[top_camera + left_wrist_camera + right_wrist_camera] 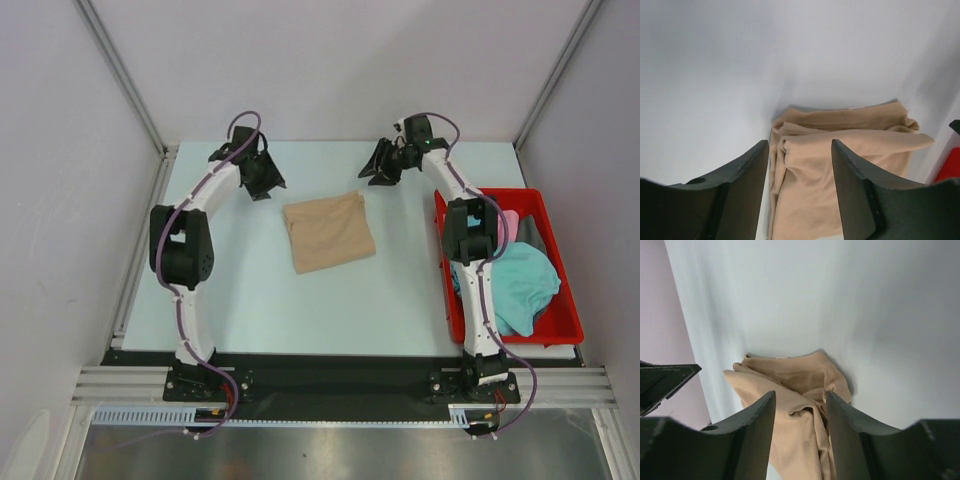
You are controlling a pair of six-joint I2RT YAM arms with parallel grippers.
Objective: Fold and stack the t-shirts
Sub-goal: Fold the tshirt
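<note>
At table (250, 300) centre, folded tan t-shirt (329, 232), long axis left-right, slightly skewed.

Robot lab: aluminium frame (340, 385), plain panel walls (330, 60).

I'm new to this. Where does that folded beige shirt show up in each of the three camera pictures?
Top external: the tan t-shirt lies mid-table, between the two arms.
Left wrist: tan t-shirt at lower middle, stretching right.
Right wrist: tan t-shirt at lower middle, slightly left.
Shared landmark: the pale table under it in all three.
</note>
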